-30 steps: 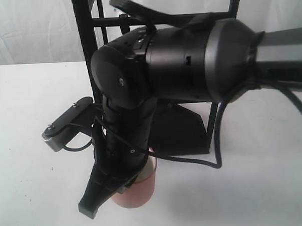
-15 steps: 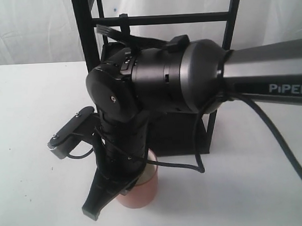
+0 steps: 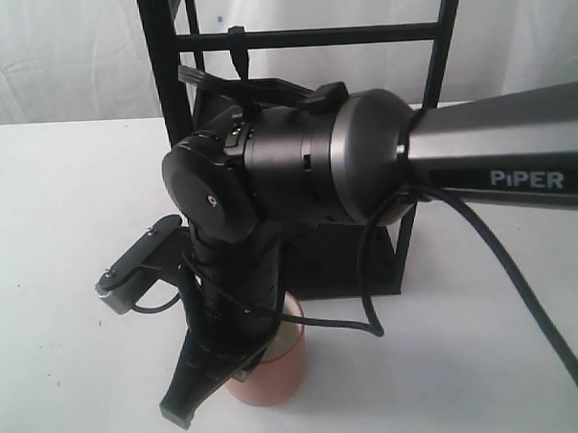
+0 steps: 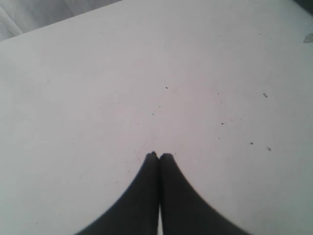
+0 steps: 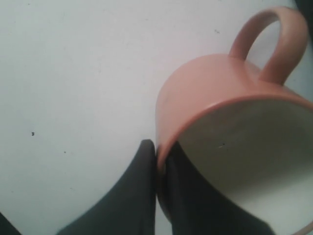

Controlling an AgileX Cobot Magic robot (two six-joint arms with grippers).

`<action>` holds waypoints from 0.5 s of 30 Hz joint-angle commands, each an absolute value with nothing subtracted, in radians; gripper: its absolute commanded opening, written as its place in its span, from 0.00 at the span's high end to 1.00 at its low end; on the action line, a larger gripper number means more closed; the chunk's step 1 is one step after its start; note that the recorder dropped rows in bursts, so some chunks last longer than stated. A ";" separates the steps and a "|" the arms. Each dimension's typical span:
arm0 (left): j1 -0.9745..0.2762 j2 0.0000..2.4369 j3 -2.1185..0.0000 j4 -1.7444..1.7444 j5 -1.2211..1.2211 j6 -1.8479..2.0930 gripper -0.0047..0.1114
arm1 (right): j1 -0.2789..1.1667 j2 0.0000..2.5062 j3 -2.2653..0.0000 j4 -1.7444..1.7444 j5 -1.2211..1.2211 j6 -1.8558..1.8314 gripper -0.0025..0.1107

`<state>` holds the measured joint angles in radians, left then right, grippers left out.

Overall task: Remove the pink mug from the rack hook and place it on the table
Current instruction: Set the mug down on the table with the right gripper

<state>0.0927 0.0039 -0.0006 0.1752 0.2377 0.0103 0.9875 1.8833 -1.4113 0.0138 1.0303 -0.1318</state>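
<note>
Grips the mug (image 5: 210, 88) by its rim with the right gripper (image 5: 157, 152), low at the table (image 3: 60, 236).

Pinches the wall between one finger inside the cream bowl and one on the pink outside, on the side away from the handle (image 5: 274, 44). Holds it mouth up, in front of the rack (image 3: 161, 107), well below and apart from the hook (image 3: 236, 56) on the thin bar (image 3: 339, 34). Cannot tell whether the base touches the table. Shows the left gripper (image 4: 159, 155) with fingers pressed together on nothing, above the speckled table.
</note>
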 commanded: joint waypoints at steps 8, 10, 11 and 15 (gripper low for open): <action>0.092 0.000 0.000 0.169 0.238 0.000 0.96 | 0.985 1.876 -1.417 0.000 1.022 -0.125 0.98; 0.092 0.000 0.000 0.169 0.238 0.000 0.96 | 0.985 1.876 -1.417 0.000 1.022 -0.125 0.95; 0.092 0.000 0.000 0.169 0.238 0.000 0.96 | 0.985 1.876 -1.417 0.000 1.022 -0.125 0.93; 0.092 0.000 0.000 0.169 0.238 0.000 0.96 | 0.985 1.876 -1.417 0.000 1.018 -0.125 0.83</action>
